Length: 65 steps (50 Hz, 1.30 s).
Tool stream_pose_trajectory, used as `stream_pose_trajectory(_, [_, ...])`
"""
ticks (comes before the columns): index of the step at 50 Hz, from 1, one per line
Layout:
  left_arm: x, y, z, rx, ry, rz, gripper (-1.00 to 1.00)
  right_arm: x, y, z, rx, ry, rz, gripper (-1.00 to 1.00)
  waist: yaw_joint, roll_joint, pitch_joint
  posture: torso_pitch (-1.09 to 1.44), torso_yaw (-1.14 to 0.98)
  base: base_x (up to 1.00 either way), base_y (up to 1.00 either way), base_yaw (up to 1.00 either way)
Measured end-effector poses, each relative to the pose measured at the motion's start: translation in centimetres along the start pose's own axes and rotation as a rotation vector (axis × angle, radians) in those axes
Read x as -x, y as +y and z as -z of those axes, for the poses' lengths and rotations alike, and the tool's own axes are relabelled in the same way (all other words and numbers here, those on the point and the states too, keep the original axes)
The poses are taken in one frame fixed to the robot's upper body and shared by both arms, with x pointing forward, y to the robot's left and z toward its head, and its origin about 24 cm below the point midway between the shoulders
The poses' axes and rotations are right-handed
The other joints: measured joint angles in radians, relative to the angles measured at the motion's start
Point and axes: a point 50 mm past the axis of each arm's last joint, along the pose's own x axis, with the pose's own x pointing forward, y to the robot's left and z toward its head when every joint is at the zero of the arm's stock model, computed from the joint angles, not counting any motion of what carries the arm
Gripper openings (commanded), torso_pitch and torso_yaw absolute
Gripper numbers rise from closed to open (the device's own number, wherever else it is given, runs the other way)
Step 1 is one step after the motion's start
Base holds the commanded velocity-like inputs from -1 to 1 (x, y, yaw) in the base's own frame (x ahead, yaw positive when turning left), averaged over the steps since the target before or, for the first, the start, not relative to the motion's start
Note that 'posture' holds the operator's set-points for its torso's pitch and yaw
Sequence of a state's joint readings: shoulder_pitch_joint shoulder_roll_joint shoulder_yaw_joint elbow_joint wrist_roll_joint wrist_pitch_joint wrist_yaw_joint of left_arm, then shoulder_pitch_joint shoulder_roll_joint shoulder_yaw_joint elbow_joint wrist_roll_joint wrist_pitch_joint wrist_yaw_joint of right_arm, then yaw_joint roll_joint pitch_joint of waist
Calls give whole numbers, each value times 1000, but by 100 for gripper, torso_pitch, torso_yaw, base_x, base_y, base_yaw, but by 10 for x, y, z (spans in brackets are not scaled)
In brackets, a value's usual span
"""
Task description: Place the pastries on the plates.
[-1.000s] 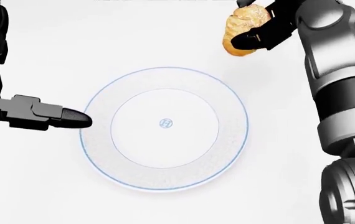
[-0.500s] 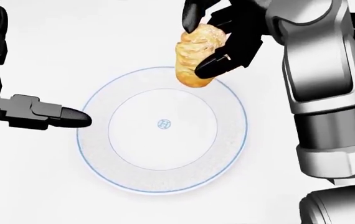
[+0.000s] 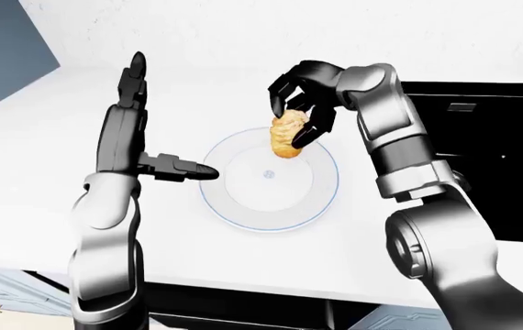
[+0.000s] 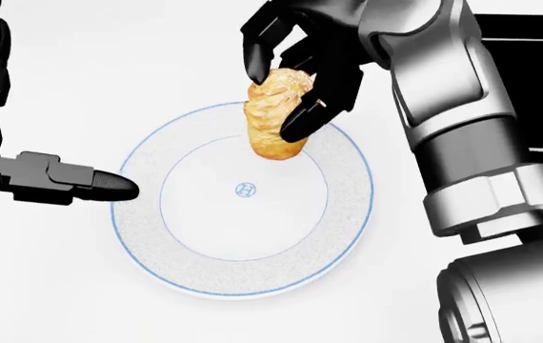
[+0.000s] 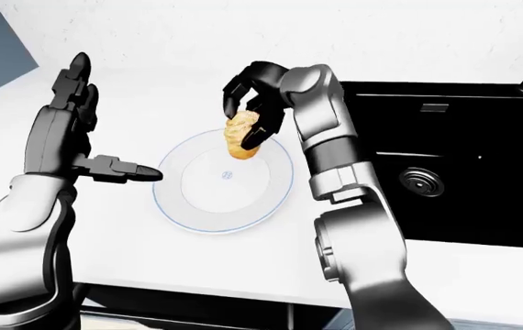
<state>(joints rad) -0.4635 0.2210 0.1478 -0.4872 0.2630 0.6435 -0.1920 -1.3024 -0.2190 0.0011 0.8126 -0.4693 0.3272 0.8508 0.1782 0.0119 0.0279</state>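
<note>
Black fingers of the right hand (image 4: 295, 78) are closed round a golden croissant (image 4: 273, 114), gripped near its top, long axis nearly upright, lower tip hanging over the upper part of the white blue-rimmed plate (image 4: 147, 236). Whether that tip touches the plate: cannot tell from the head view; the left-eye view suggests a small gap.

Change since a second ago: the croissant was then up at the head view's top right, clear of the plate rim; half a second ago it sat over the rim; now it is inside the rim line, between rim and the centre mark. The carry-over looks essentially done. Judgement: what remains is a short lowering and release.

Left hand (image 3: 128, 117): open, fingers straight up, thumb out sideways with its tip just beside the plate's left rim, holding nothing.

View differences: head view looks steeply down and shows only the thumb and part of the palm and wrist of the left hand, plus the plate's centre mark. Eye views show the whole flat left hand, the white bench (image 3: 50, 206) with its near edge, and a black sink (image 5: 445, 172) with a drain at the right, well apart from the plate. Only one plate and one pastry show in any view
</note>
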Motion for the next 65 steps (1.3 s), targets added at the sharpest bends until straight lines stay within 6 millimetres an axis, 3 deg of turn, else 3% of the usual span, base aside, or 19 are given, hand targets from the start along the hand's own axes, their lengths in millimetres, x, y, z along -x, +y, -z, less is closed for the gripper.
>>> stream_pose_trajectory(18, [-2,2,-2,-10,-2,-5,100,-11,23,-20,142,-127,-167,-86,-10,1,0,0,18,0,0,0])
stream_pose_trajectory(21, [-2,3,-1,-11,2,-7,100,-11,23,-20,147,-128,-167,-54,-12,1,1,0,18,0,0,0])
stream_pose_trajectory(30, [-1,3,-1,-11,6,-8,100,-12,26,-21,156,-135,-176,14,-15,0,2,0,18,0,0,0])
stream_pose_trajectory(33, [-1,3,-1,-11,5,-10,100,-11,27,-22,157,-141,-178,32,-16,0,2,0,18,0,0,0])
stream_pose_trajectory(42, [-1,3,1,-17,10,-11,100,-10,26,-22,150,-141,-184,55,-18,0,0,0,18,0,0,0])
stream_pose_trajectory(45, [-1,2,1,-18,9,-11,100,-9,26,-22,148,-138,-184,80,-19,0,1,0,18,0,0,0])
stream_pose_trajectory(46, [-1,2,1,-19,9,-12,100,-8,26,-22,147,-139,-184,98,-19,0,1,0,18,0,0,0])
stream_pose_trajectory(55, [-2,3,-1,-22,6,-12,100,-6,18,-29,135,-146,-159,100,-21,1,3,0,18,0,0,0])
stream_pose_trajectory(65, [-2,6,-4,-26,1,-15,100,12,-13,-54,100,-203,-37,100,-20,2,5,0,18,0,0,0])
